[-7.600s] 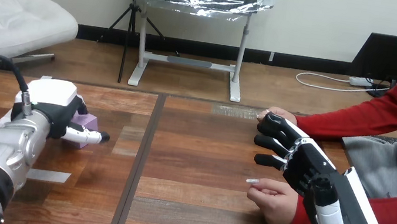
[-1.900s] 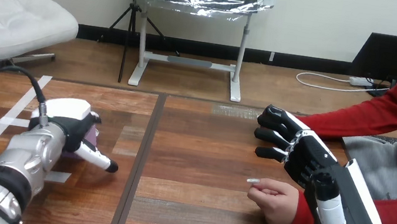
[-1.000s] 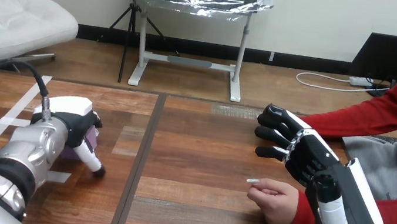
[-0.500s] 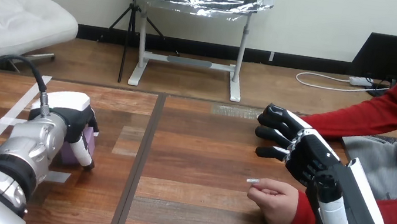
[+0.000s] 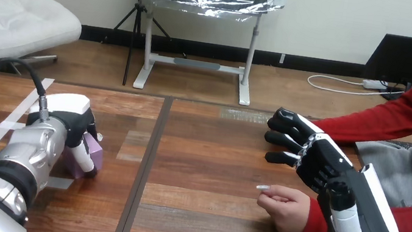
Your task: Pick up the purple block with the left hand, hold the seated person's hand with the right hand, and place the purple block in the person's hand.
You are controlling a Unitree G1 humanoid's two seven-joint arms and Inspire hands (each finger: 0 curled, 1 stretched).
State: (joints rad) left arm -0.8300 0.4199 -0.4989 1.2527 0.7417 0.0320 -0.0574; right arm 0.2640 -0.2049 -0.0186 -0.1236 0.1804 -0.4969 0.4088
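item 1: desk, brown wood planks, with a dark seam running front to back left of the middle.

item 2: white tape strips, stuck flat on the desk's left part, beside the left forearm.

item 3: left arm, silver, entering from the lower left corner and reaching forward over the desk.

item 4: left hand, white shell up, knuckles turned toward the desk's middle. its fingers are bent down and round the purple block, one white-and-black finger lying across the block's near face. grasp still closing on the block.

item 5: purple block, pale purple, in the left hand on the desk's left half, just left of the seam. it sits tilted, mostly covered by the hand (whether its lower edge touches the wood or hangs just clear cannot be told).

item 6: the person's hand, resting on the desk right of the middle, loosely curled, fingertips pointing left. it lies near the right hand, on the side closer to the camera, apart from it.

item 7: right hand, black with a white shell, raised over the desk's right part. its fingers reach left, spread and only gently bent, with nothing seen in them.

item 8: red sleeve, coming in from the upper right and ending behind the right hand. what lies at its end is hidden.
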